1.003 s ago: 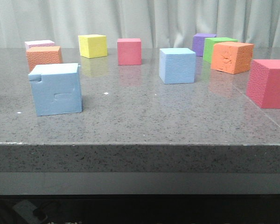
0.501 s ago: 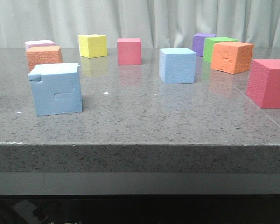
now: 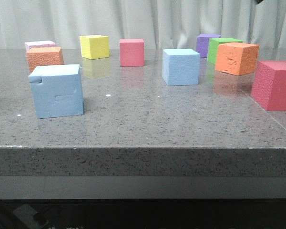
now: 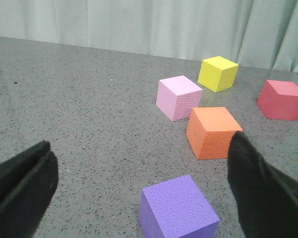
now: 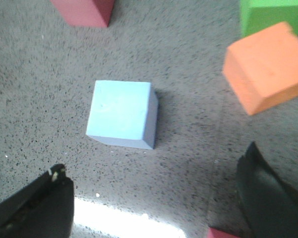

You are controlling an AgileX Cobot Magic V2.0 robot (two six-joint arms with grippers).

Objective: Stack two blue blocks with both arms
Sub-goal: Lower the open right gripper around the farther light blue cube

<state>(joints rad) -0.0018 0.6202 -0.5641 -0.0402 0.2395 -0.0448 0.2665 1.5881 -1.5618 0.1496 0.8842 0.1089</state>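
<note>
We see nothing stacked yet: the notched blue block [image 3: 57,90] at left and the plain blue block [image 3: 181,67] at centre stand well apart on the table [image 3: 148,124], while our left gripper [image 4: 139,191] and right gripper [image 5: 154,201] are both spread wide and hold nothing.

Glossy speckled grey stone table [image 3: 143,119], matt foam blue blocks [image 3: 57,90] [image 3: 181,67], pebbled-textured orange cube [image 4: 212,132]
</note>
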